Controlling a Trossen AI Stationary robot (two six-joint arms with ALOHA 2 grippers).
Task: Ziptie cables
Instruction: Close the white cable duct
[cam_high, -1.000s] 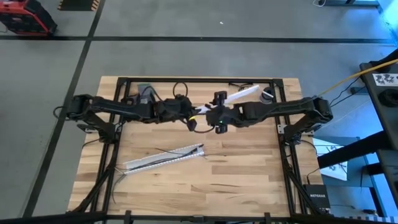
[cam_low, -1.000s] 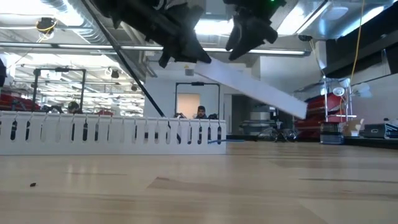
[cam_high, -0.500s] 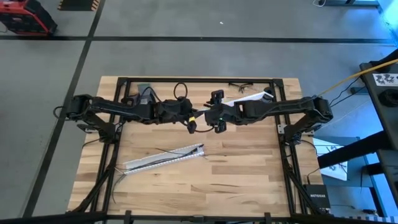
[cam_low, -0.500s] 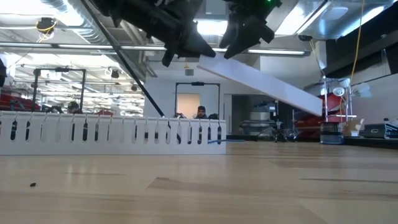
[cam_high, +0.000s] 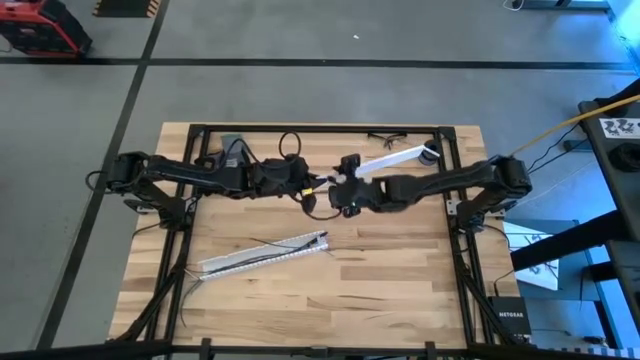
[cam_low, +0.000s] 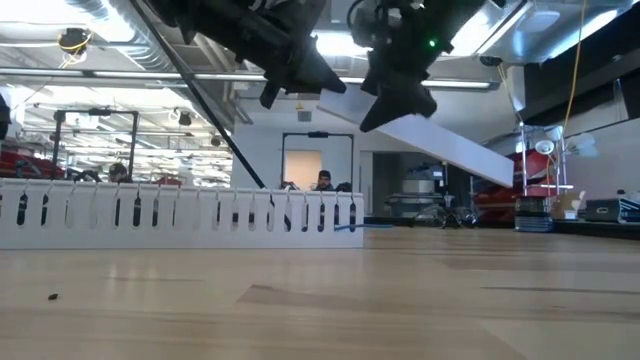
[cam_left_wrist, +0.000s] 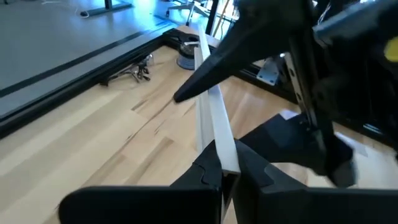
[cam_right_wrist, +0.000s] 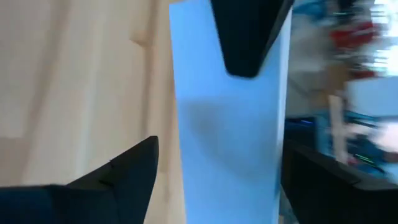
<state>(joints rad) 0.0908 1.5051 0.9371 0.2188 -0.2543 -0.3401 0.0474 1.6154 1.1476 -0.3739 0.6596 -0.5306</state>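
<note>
On the left, my left gripper (cam_high: 312, 189) is above the middle of the table (cam_high: 400, 290), its jaws clamped on one end of a long white strip (cam_high: 390, 156). The strip runs away toward the table's far right edge, sloping down in the low view. My right gripper (cam_high: 337, 193) sits just beside the left one, its fingers (cam_right_wrist: 127, 168) spread apart on either side of the strip. The cables (cam_high: 270, 254) lie in the white slotted channel (cam_high: 262, 255) on the table, nearer me and left of centre.
</note>
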